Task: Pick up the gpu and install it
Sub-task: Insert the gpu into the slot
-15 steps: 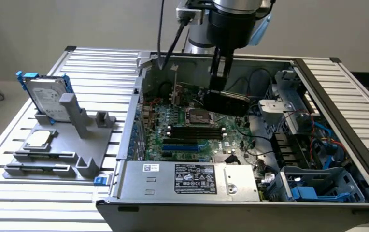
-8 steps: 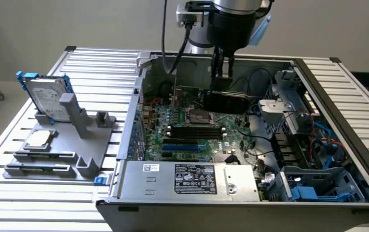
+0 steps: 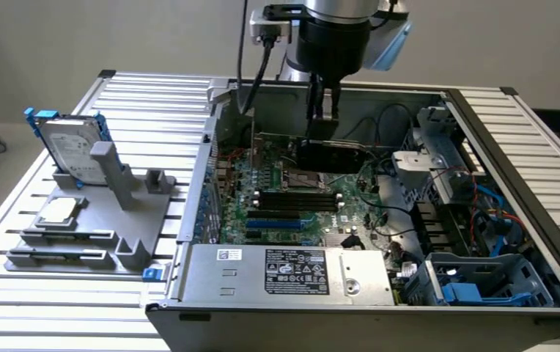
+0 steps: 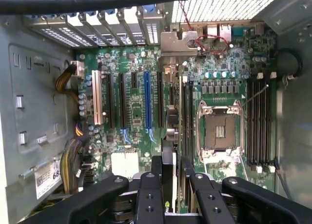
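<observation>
Centrally, the gpu (image 3: 329,155) is held edge-down by the tool (image 3: 322,121), which is closed partway on the card's upper edge. It is suspended inside the open computer case (image 3: 358,330), just over the motherboard (image 3: 270,198) beside the processor socket (image 3: 295,178).

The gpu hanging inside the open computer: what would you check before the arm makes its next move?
1. The gripper is clamped on the gpu: ok.
2. The gpu is inside the computer case, over the motherboard: ok.
3. In the wrist view, the card runs parallel to the expansion slots: ok.
4. The card's edge sits over the right slot: cannot tell.
5. The red wires are clear of the card's silver bracket: cannot tell.
6. The hard drive stands in its gray holder outside the case, out of the way: ok.
</observation>
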Controlling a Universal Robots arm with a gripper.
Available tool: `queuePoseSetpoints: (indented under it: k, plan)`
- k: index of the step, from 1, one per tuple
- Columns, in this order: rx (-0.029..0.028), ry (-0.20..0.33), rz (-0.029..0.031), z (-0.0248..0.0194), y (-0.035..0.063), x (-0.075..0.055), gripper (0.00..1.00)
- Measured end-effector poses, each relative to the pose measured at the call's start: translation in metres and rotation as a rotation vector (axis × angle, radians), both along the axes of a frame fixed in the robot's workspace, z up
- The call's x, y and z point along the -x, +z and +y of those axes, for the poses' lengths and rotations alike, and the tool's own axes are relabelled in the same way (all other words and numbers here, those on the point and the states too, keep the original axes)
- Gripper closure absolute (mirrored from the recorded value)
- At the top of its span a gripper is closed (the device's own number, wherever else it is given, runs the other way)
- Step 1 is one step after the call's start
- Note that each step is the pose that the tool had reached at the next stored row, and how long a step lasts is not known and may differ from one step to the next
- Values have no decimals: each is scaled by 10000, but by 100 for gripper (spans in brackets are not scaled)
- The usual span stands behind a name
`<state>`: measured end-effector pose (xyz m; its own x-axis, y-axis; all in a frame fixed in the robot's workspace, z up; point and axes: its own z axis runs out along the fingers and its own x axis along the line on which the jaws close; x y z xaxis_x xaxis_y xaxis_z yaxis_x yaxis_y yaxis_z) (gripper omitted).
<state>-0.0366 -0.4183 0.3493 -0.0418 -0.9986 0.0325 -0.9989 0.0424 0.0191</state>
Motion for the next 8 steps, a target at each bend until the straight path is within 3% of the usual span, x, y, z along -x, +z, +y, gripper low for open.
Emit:
queuePoseSetpoints:
  k: [5, 8]
  plan:
    - [11, 72, -1, -8, -17, 67, 73]
    - [11, 147, -1, -37, -28, 74, 73]
